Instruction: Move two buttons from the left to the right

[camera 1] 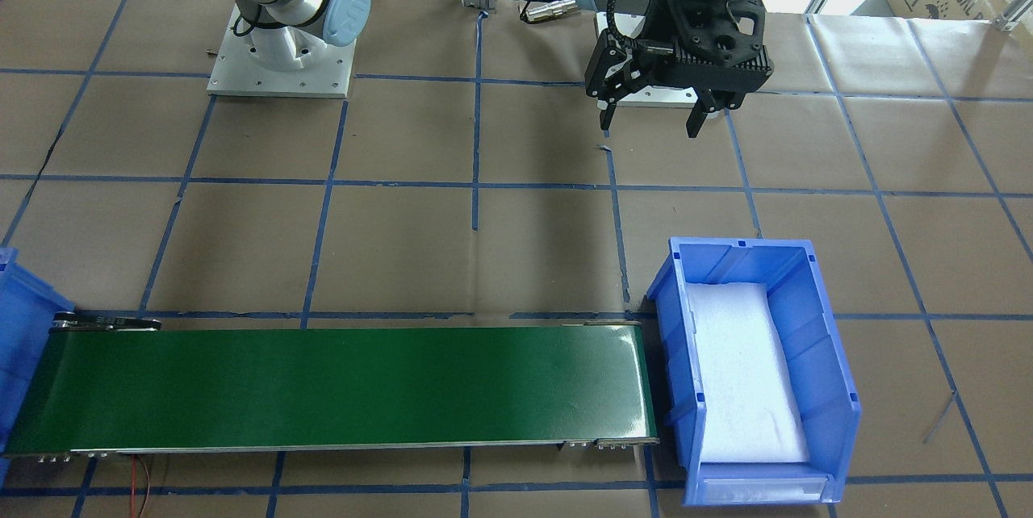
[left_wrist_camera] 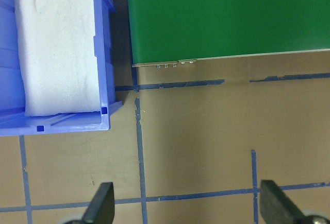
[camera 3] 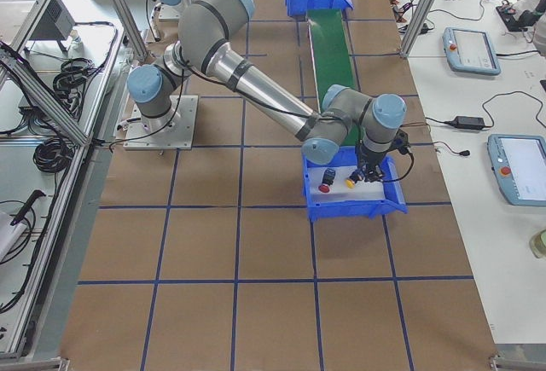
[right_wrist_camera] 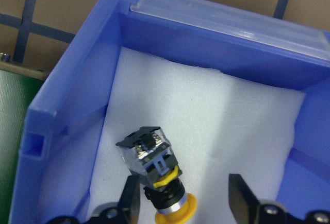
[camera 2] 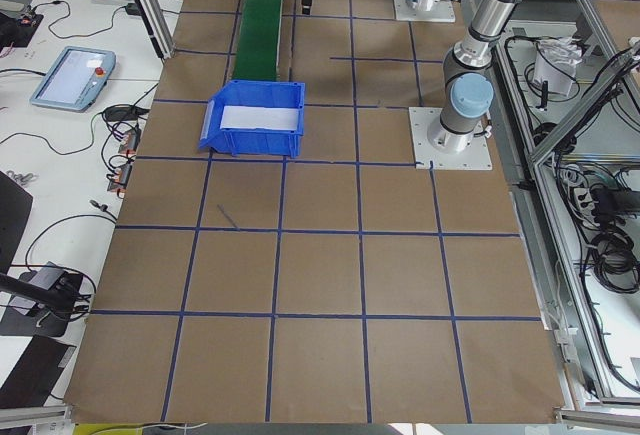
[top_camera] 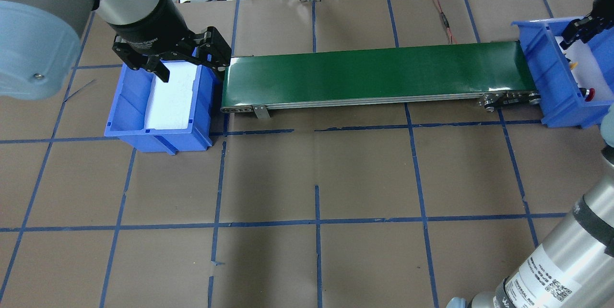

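Observation:
The yellow-capped button (right_wrist_camera: 157, 175) lies on its side on the white foam of the right blue bin (right_wrist_camera: 67, 105). It lies between my right gripper's (right_wrist_camera: 185, 203) open fingers, close to the left finger. The red-capped button (top_camera: 589, 91) lies in the same bin (top_camera: 551, 87), nearer me. Both buttons show in the exterior right view, red (camera 3: 325, 183) and yellow (camera 3: 350, 182), beside the right gripper (camera 3: 367, 173). My left gripper (camera 1: 650, 110) is open and empty. It hangs high above the table between its base and the left blue bin (camera 1: 839, 389).
A green conveyor belt (top_camera: 374, 73) runs between the two bins. The left bin (top_camera: 158, 137) holds only white foam (left_wrist_camera: 56, 49). The brown table is marked with a blue tape grid (top_camera: 316, 221). Red wires (top_camera: 443, 15) lie behind the belt.

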